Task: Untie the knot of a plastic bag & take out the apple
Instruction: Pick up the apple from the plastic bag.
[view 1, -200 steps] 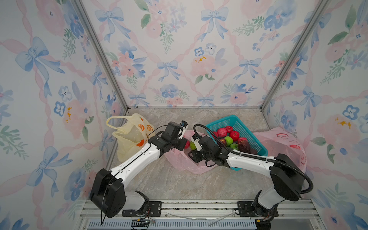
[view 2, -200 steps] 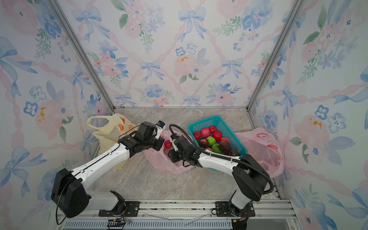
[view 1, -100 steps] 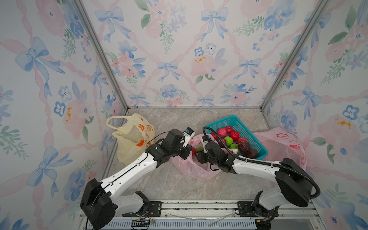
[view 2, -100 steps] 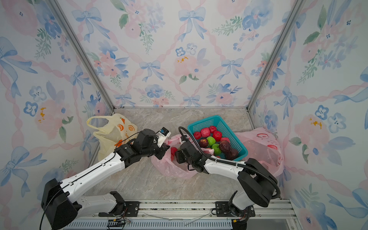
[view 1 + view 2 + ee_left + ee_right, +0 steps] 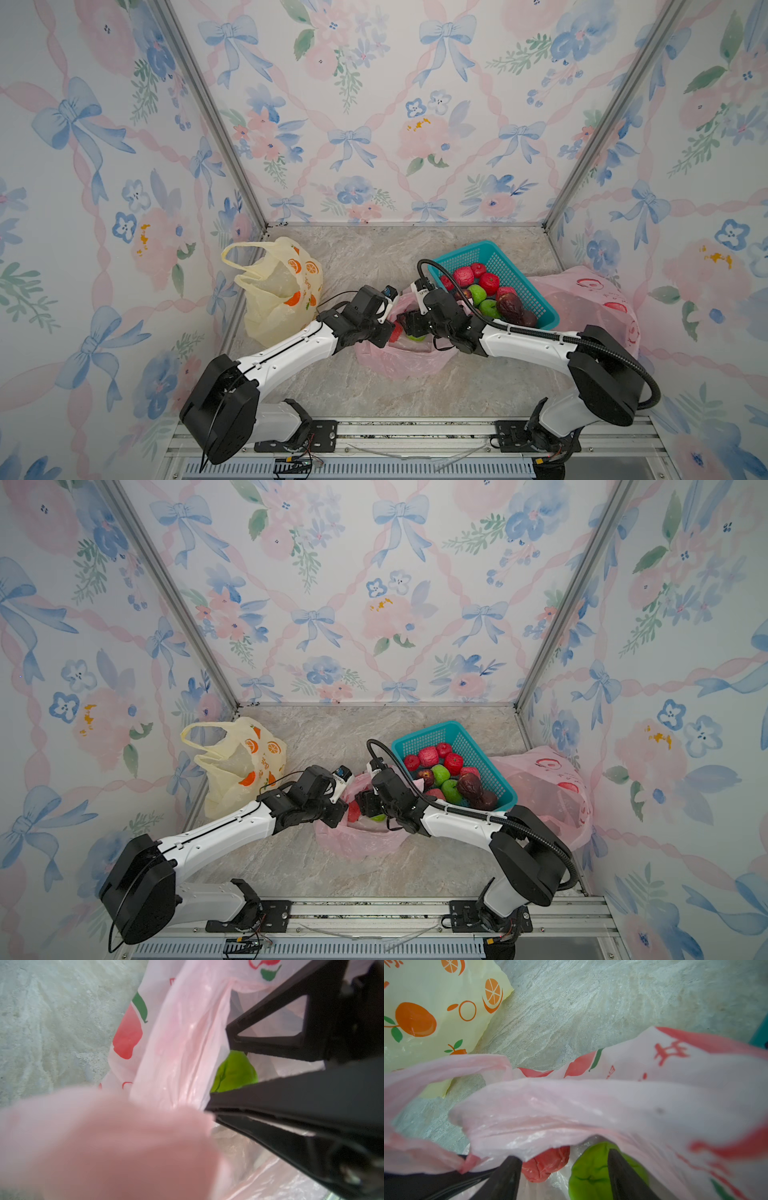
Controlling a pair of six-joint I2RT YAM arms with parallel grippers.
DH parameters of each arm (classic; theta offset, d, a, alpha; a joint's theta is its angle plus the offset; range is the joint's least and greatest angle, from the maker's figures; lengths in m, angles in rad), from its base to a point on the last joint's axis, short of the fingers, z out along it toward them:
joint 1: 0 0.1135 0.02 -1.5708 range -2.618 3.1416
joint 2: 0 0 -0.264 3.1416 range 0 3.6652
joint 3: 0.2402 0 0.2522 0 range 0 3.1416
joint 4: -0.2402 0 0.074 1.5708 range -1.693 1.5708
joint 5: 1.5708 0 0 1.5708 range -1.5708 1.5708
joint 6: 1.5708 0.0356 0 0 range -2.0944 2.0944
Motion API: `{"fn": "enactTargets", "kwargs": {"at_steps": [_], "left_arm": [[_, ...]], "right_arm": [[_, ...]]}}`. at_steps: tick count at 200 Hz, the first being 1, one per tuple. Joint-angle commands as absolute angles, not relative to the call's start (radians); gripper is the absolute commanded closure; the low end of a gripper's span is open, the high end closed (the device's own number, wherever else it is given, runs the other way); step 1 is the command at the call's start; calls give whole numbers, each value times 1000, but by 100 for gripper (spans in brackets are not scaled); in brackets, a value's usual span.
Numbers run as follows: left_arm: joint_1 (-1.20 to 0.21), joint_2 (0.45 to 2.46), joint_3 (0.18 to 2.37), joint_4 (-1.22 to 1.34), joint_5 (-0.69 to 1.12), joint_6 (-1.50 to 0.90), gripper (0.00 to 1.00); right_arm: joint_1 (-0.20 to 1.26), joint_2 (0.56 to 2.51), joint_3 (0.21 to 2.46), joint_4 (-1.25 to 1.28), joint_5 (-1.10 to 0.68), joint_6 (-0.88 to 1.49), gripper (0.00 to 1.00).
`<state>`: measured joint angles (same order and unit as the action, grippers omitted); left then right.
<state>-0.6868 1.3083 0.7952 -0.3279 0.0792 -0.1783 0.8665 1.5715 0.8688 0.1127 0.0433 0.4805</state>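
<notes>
One bag (image 5: pixel 399 362) rim, at 9 o'clock, is clamped by left gripper (image 5: pixel 387 332) so mouth gapes; right gripper (image 5: pixel 563 1159) is parted over green apple (image 5: pixel 591 1169).

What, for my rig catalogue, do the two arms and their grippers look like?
Both the left arm and right arm have white link shells with black joint housings. The left gripper and right gripper are black, with slim tapered fingers. A black corrugated hose runs along the right arm.
</notes>
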Motion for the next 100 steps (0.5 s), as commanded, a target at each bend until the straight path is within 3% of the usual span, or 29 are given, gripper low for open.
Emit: {"fn": "enactTargets", "kwargs": {"at_steps": [1,75,100], "left_arm": [[-681,1304,771,-323,20,-205,100],[-630,1296,793,-406,13,-252,100],[-628,1296,799,-418,26,-253,100]], "right_arm": [[880,1609,918,78,-34,417,35],[885,1735,1030,-37,-157,270,37],[884,1754,1049,-53,-194,230,31]]}}
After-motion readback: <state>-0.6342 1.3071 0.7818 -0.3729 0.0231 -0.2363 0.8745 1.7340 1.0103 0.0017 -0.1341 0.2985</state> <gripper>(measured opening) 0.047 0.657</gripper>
